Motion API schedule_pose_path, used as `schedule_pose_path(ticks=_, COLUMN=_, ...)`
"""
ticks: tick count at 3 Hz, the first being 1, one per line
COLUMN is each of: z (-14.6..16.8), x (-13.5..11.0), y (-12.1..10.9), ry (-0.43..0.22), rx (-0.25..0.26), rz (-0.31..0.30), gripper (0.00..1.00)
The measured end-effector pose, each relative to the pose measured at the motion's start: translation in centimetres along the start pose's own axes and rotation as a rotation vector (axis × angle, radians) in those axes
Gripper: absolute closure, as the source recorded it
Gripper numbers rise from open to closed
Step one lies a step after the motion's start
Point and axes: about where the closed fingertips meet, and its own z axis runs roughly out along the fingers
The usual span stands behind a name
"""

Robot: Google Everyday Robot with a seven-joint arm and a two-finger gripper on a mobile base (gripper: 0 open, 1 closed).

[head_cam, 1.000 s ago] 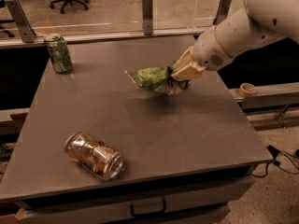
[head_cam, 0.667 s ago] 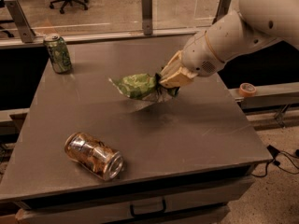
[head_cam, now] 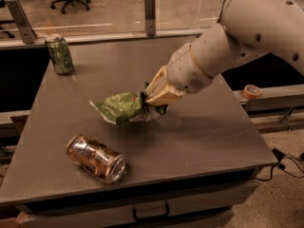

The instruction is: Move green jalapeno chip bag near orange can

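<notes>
Gripper [head_cam: 147, 100] at frame centre, clamped onto the right end of the green jalapeno chip bag [head_cam: 118, 107]; bag sticks out to the left of the claw, low over the table [head_cam: 213, 132], can't tell if it touches. Over the last second arm and bag have shifted from centre-right down and left, closing on the orange can [head_cam: 96, 158], which lies on its side at lower left and hasn't moved. Bag now near the can but not beside it, clear gap between them. Judgement: carry is mostly done, a bit more travel to lower left, then release. Green can [head_cam: 60, 55] upright at upper left, unchanged. Tape roll [head_cam: 251, 91] on the ledge at right.
</notes>
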Motion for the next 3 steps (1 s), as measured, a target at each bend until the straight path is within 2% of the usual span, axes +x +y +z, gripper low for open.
schedule_pose_path(ticks=1, z=1.35, x=-0.28, y=0.76, ry=0.003, rx=-0.021, rz=-0.028, gripper=0.51)
schedule_pose_path(ticks=3, z=2.32, x=-0.22, y=0.74, ry=0.01, rx=-0.025, rz=-0.047, gripper=0.04)
